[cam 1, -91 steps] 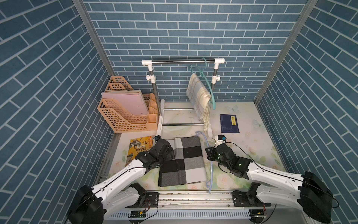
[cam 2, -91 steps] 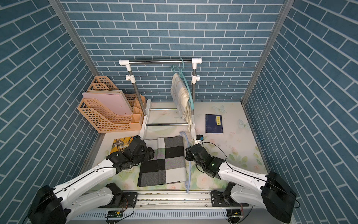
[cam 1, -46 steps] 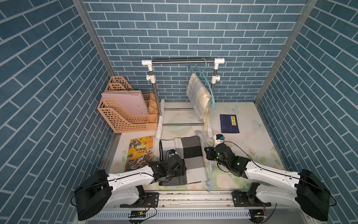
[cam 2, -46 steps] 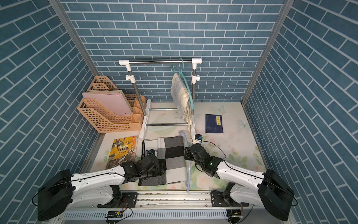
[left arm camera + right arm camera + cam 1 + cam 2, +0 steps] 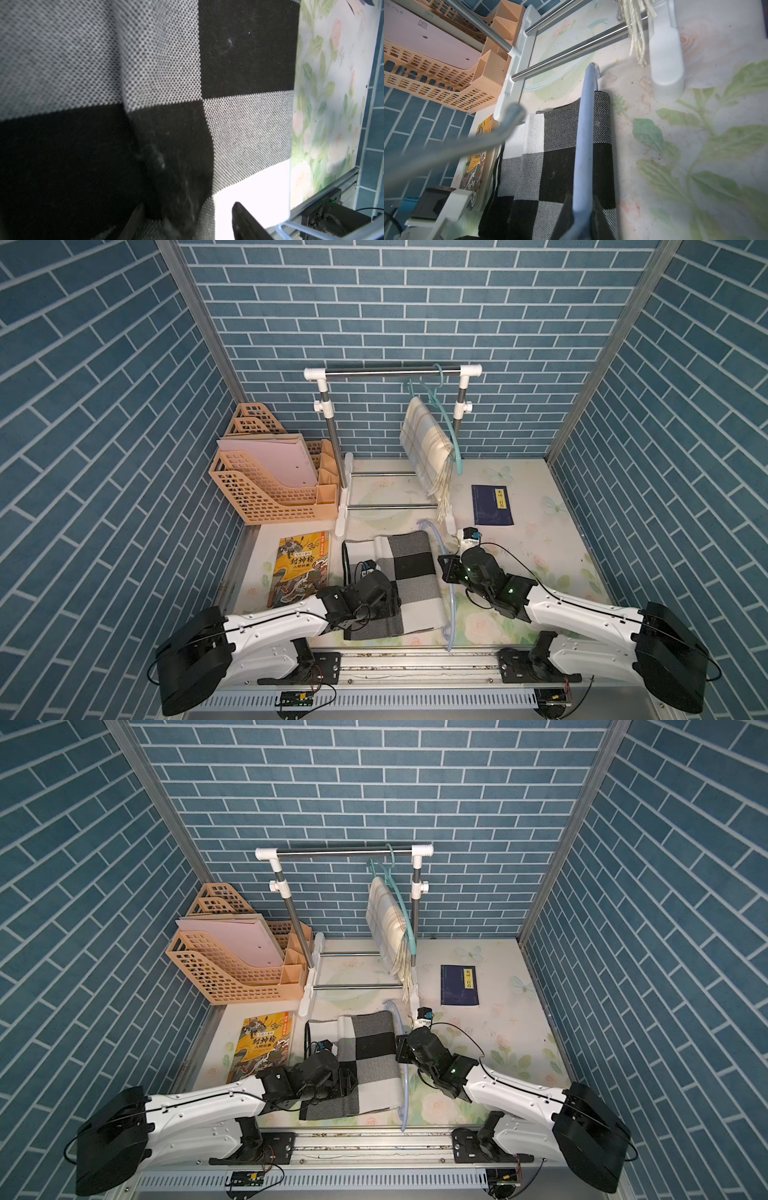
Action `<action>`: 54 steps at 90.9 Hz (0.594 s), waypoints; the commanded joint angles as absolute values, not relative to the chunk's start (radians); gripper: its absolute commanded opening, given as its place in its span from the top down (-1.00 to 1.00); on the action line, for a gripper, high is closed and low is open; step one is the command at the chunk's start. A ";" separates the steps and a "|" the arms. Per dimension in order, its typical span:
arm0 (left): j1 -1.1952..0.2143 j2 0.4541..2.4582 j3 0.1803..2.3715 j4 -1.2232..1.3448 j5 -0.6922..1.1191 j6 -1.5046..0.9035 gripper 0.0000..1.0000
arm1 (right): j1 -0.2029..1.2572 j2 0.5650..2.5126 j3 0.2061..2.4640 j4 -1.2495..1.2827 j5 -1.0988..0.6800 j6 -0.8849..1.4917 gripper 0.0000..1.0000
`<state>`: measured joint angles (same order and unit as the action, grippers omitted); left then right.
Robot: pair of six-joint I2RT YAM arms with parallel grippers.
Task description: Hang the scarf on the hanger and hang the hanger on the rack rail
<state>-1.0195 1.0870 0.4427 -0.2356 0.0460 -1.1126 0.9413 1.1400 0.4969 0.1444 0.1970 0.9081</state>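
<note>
Folder (image 5: 415,27) reads "FILE"; yellow book (image 5: 301,568) reads 封神榜. Scarf (image 5: 409,572) lies flat on table (image 5: 540,539), long axis running from near edge to rack (image 5: 392,373). Hanger (image 5: 583,145) lies along its right edge, clamped by right gripper (image 5: 581,220). Left gripper (image 5: 187,207) has jaws apart, straddling a scarf fold.

Both top views look steeply down from high above the near edge of the tabletop (image 5: 540,497), facing the back wall (image 5: 395,302). Both cover the entire tabletop and the rack (image 5: 345,853), with a slight sideways offset. The left wrist camera sits very close over the scarf (image 5: 239,124), which fills most of its view. The right wrist camera looks low along the hanger (image 5: 583,145) toward the rack's base. Both wrist views share the scarf.
</note>
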 commanded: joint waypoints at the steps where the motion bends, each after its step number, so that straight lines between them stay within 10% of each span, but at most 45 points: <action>1: -1.049 1.036 0.474 -0.354 0.027 -1.152 -0.41 | 0.937 1.132 0.505 0.104 0.174 0.894 1.00; 35: -1.095 1.100 0.462 -0.304 0.051 -1.183 -0.30 | 0.937 1.131 0.492 0.121 0.169 0.897 1.00; 54: -1.095 1.124 0.457 -0.263 0.061 -1.171 0.13 | 0.937 1.132 0.491 0.120 0.169 0.896 1.00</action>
